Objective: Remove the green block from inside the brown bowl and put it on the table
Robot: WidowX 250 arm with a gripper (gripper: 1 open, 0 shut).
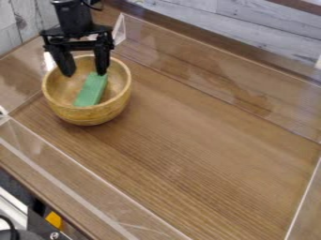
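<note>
Claw (84, 69) points down, seemingly above the block (90, 91).

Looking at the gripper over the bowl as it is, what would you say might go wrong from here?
The open gripper has its fingers down at the bowl's far rim, so one might catch the bowl and drag or tip it. The block leans toward the near side of the gripper, so closing now could pinch only its end or miss it. The bowl's walls also leave little room around the fingers, so lifting out may knock the block against the rim.
</note>
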